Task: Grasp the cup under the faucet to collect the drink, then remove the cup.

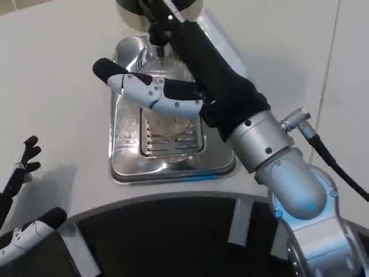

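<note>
A clear ribbed cup [168,118] stands on the grille of the steel drip tray [128,167], below the faucet [157,36] of the drink dispenser [144,12]. My right hand [164,95] reaches in from the right. Its white and black fingers [135,85] lie across the cup's near side and the black back of the hand covers the far side, but it is open above the cup, not gripping it. Whether any drink is flowing cannot be made out. My left hand [23,167] hangs at the left edge above the table, fingers apart, holding nothing.
The silver right forearm [271,150] crosses the tray's right side with a cable [334,161] trailing from it. White tabletop [57,104] lies left of the tray. The table's curved front edge, with darkness beyond it, fills the bottom.
</note>
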Available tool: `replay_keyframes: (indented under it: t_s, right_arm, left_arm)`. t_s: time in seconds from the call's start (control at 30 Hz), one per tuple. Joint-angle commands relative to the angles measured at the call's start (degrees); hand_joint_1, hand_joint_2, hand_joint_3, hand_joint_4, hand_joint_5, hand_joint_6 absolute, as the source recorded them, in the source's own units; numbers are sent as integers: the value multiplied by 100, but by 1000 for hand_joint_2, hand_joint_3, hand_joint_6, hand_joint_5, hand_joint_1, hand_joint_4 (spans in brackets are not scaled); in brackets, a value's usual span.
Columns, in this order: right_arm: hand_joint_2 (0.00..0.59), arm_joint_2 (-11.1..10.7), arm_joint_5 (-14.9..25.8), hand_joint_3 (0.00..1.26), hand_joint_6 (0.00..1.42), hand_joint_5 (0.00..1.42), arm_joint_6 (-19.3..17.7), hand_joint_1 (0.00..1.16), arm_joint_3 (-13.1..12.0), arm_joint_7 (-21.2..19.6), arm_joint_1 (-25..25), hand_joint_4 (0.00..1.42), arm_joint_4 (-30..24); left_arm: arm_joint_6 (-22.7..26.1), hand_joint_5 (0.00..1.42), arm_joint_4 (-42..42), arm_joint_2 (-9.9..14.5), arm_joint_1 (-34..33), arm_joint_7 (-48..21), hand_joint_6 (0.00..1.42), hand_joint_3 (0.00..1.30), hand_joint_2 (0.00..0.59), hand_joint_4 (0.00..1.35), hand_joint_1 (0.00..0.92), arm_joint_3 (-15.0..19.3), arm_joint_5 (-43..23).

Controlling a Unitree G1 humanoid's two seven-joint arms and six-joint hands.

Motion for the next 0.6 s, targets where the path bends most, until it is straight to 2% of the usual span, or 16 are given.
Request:
replay_keyframes:
  t_s: [0.03,0.3,0.47,0.6]
  right_arm:
    - [332,-160,31,0,0,0,19,627,231,351,-226,0,129]
    - [334,-489,-220,0,0,0,216,597,445,612,-376,0,195]
    - [328,-626,-616,0,0,0,481,559,681,693,-484,0,123]
    - [338,-784,-1353,0,0,0,653,538,1020,766,-604,0,-151]
  left_arm:
    - [38,82,-5,30,4,-94,127,0,38,0,0,-82,173]
    - [199,19,-180,45,-48,80,91,0,32,0,0,-147,693]
    - [433,0,-298,-40,-197,112,26,0,29,0,0,-175,776]
    - [651,0,-426,-111,-393,171,0,0,33,0,0,-181,804]
